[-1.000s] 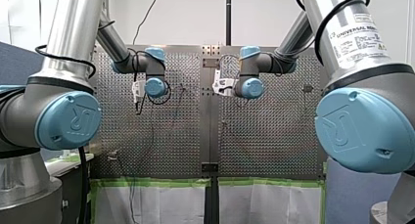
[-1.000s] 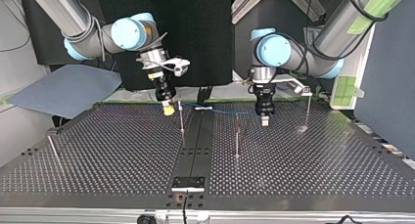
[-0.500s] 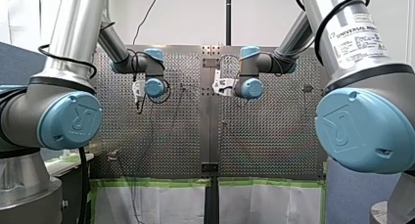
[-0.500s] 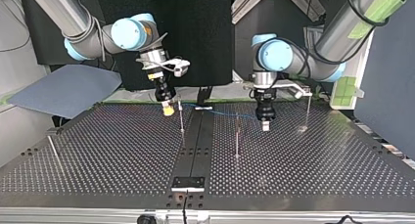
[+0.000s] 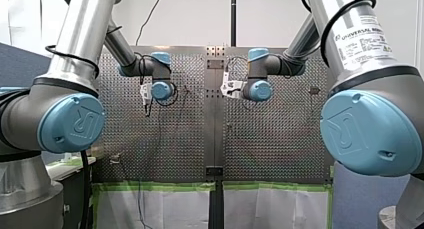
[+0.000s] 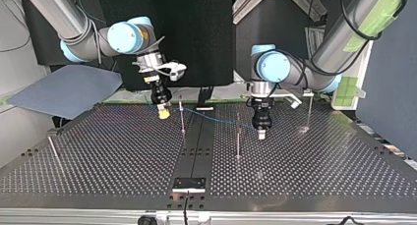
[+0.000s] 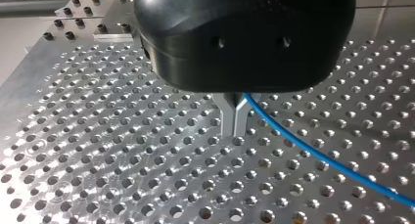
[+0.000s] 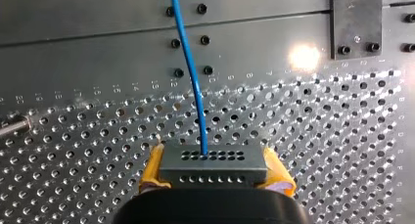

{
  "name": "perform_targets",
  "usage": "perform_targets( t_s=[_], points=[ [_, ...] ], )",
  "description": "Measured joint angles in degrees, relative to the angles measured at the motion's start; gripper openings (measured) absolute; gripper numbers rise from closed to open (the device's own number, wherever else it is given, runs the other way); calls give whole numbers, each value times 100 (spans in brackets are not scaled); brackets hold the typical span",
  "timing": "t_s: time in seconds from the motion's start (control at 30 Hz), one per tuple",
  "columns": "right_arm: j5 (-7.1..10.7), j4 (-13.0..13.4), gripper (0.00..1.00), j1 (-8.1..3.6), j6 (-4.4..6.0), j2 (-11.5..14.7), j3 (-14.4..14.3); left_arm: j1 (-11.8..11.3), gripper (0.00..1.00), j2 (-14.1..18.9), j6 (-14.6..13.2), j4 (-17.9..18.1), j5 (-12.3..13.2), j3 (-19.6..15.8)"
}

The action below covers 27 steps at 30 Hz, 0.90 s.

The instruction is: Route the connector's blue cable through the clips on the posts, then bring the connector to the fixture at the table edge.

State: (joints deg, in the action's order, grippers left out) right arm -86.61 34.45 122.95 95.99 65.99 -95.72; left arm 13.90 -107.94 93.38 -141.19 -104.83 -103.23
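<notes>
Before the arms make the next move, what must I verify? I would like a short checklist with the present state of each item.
1. Connector held in right gripper: ok, it sits between the yellow pads.
2. Left gripper shut on cable: ok.
3. Cable in the clip of the post nearest the right gripper: cannot tell, too small.
4. Left gripper apart from the post nearest the left gripper: ok in the top view.

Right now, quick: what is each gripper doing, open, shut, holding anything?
left gripper: shut on the blue cable.
right gripper: shut on the connector.
</notes>
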Motion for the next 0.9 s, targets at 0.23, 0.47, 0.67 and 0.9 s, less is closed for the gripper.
perform_targets(
  t_s=[0.23,0.47,0.67,0.9],
  points=[
    [43,-53,0,-96,7,-174,133,-14,0,-3,19,-11,43,63],
    [140,-61,0,-175,28,-350,265,-53,0,-6,32,-15,98,82],
    [248,-79,0,-243,41,-392,376,-111,0,-7,86,-16,154,137],
    [422,-202,0,-336,52,-432,615,-177,0,-10,140,-76,215,263]
  ],
)
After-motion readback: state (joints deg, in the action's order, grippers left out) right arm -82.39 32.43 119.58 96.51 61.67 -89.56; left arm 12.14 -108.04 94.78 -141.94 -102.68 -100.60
